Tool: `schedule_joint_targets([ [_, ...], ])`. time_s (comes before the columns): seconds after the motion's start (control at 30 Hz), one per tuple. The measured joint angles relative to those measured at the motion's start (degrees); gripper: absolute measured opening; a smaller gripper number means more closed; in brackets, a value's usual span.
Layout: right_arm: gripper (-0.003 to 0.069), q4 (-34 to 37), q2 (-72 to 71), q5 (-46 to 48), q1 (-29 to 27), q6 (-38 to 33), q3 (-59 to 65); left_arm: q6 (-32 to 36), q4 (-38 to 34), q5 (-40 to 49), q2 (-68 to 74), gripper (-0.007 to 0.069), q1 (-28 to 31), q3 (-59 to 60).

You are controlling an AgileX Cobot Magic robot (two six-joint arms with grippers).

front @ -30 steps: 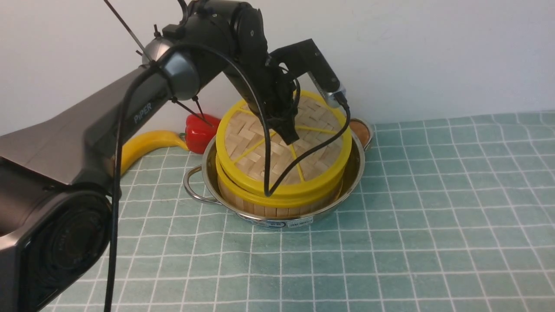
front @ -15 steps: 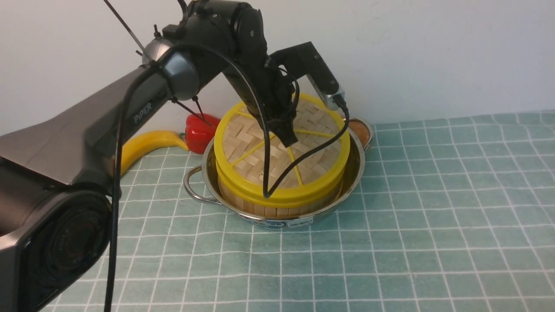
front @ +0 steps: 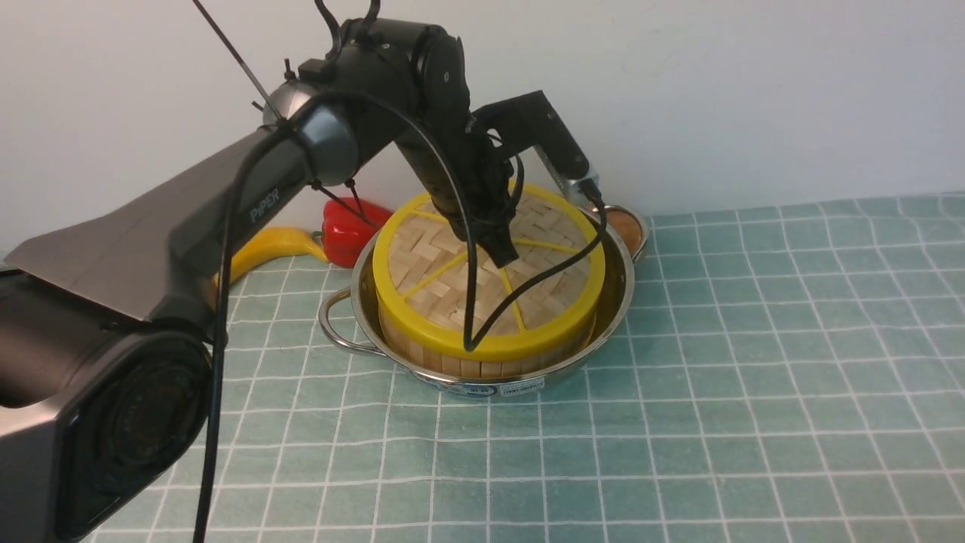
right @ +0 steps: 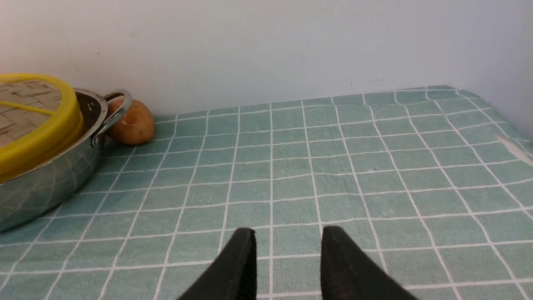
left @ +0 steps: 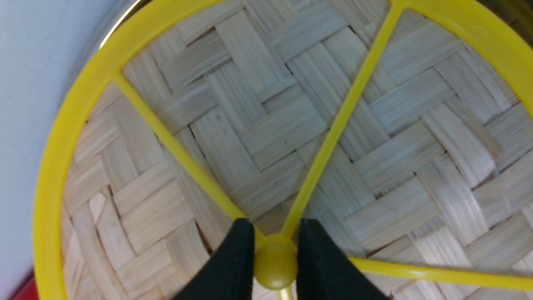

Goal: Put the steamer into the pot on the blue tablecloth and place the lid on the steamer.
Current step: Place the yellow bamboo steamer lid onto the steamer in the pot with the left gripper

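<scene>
Pinching flat woven-bamboo lid [front: 488, 273] by its centre knob, left hand [left: 275, 260].
Seated on slatted bamboo steamer [front: 482, 360] inside shiny steel pot [front: 611, 317]; right hand [right: 285, 254] parted, empty.

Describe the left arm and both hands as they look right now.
The left arm is dark grey-black with white "PIPER" lettering, a black cable looped along it and thin cable ties. The left hand and right hand both have matte black tapered fingers.

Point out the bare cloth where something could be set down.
Free: the blue tablecloth to the right of the pot, up to the wall, and the strip in front of it. Crowded: behind the pot, where the banana, red pepper and brown potato lie.
</scene>
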Motion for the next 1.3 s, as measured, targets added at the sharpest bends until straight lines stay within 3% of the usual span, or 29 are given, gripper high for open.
schedule_joint_targets([
  [1.3,0.0240,0.0,0.0,0.0,0.0,0.0,0.0,-2.1,-0.1,-0.1,-1.6,0.0123,1.1,0.0],
])
